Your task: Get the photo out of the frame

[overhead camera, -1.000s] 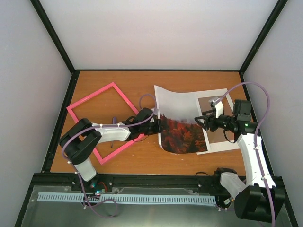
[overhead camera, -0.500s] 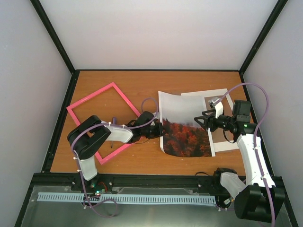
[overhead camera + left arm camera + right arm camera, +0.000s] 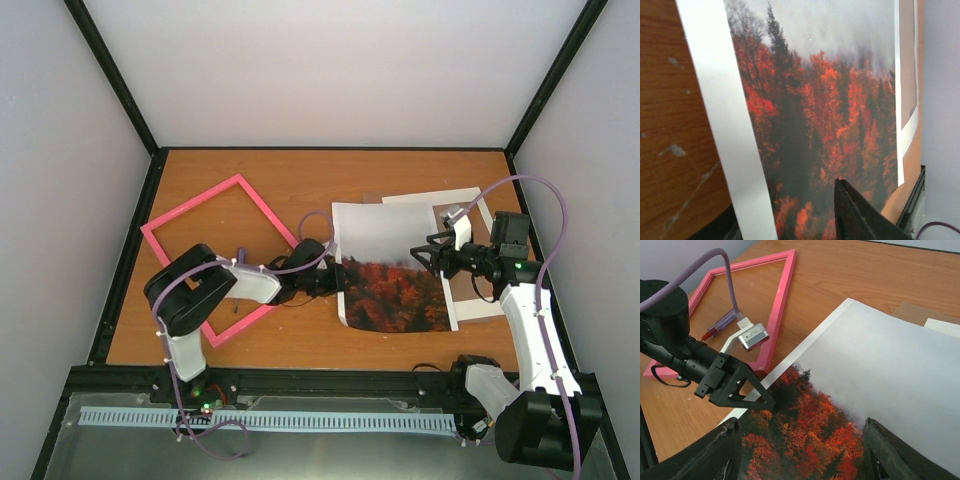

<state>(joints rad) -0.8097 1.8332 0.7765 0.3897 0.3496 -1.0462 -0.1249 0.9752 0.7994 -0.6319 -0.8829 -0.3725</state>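
Tabletop w/ photo: grey sky, red trees.

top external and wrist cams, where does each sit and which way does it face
Top external: above and behind the bases, looking down at the table; both arms, left gripper and right gripper show.
Left wrist: low beside the photo, looking across it; both own fingers show.
Right wrist: above the photo, facing left gripper and frame; both own fingers show.
Shared: all show the photo.

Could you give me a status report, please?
Left gripper opening at edge of autumn-trees paper photo. Right gripper open above it. Photo out of thin pink frame, overlapping white sheet.
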